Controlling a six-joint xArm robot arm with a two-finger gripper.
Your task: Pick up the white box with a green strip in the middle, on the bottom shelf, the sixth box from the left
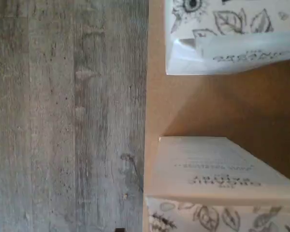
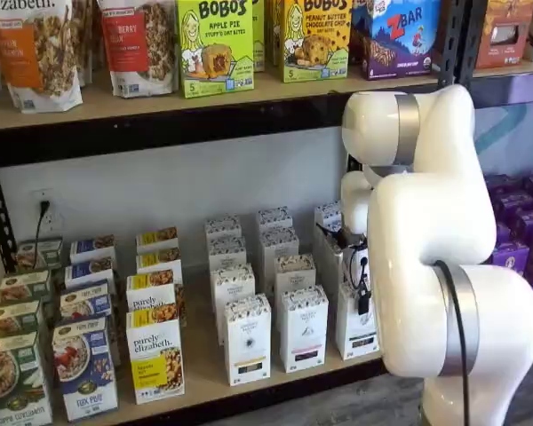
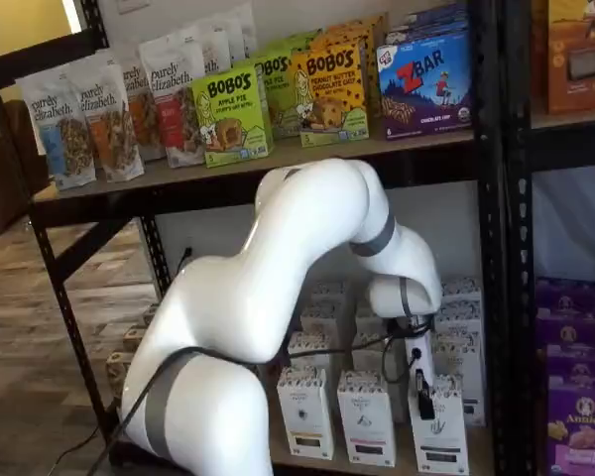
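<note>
- The white jointed robot arm (image 2: 426, 231) reached in front of the black steel rack, in both shelf views.
- The tall narrow white carton with a speckled dark top band (image 2: 355, 330) stood upright in the front row on the pale tan wooden table with its black front rail (image 2: 200, 373), at the right end of a run of like cartons.
- The black-fingered claw (image 3: 422, 397) hung low down by that carton, a cable looped beside it.
- The fingers showed side-on only, so I cannot tell how far apart they were, or whether they had hold of anything.
- A neighbouring white carton (image 2: 302, 327) stood just beside it, and a shorter box with a yellow panel (image 2: 155, 355) sat further left.
- In the wrist view, two white cartons with leaf drawings (image 1: 232, 34) (image 1: 217, 183) lay apart, with bare tan board (image 1: 208, 106) between them.
- Grey wood-grain floor (image 1: 63, 121) ran alongside the board's edge.
- Which of those two was the task's carton, I cannot tell.
</note>
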